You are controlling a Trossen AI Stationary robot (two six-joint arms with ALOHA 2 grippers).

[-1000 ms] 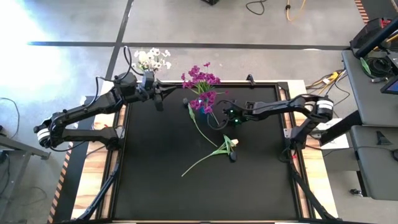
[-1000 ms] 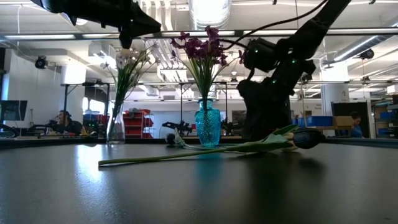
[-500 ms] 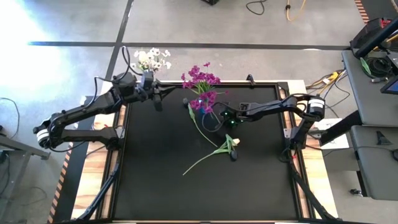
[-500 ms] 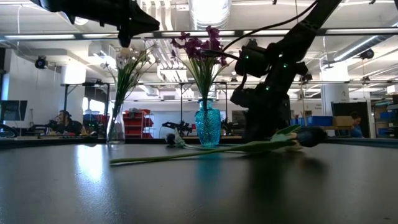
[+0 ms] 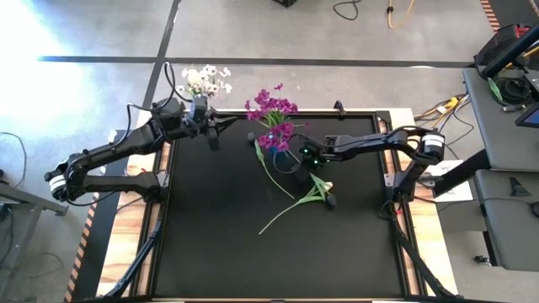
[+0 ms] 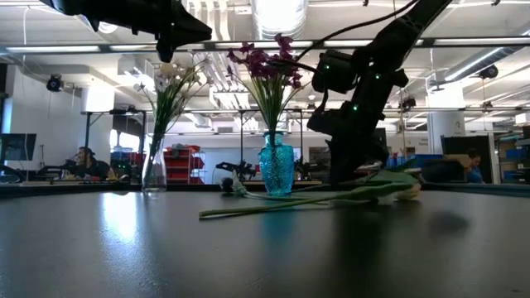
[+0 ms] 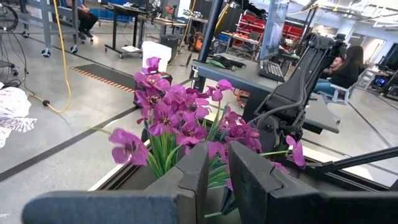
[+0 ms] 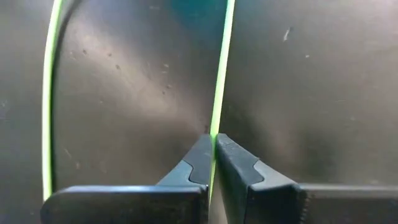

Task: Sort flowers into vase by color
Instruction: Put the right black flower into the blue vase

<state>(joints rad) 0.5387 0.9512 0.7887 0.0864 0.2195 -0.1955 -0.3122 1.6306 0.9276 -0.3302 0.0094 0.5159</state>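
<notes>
Green stem (image 8: pixel 219 93) between right end effector (image 8: pixel 212 144) fingertips.

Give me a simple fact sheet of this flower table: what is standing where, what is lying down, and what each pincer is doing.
Blue glass vase: upright at the table's far edge, holding magenta-purple flower sprays
Clear glass vase: upright at the far left corner, holding small white blossoms
Loose tulips: lying on the black tabletop, thin green stem among them
Right pincer: shut on the thin green stem, low beside the blue vase
Left pincer: raised near the white blossoms, holding nothing visible
</notes>
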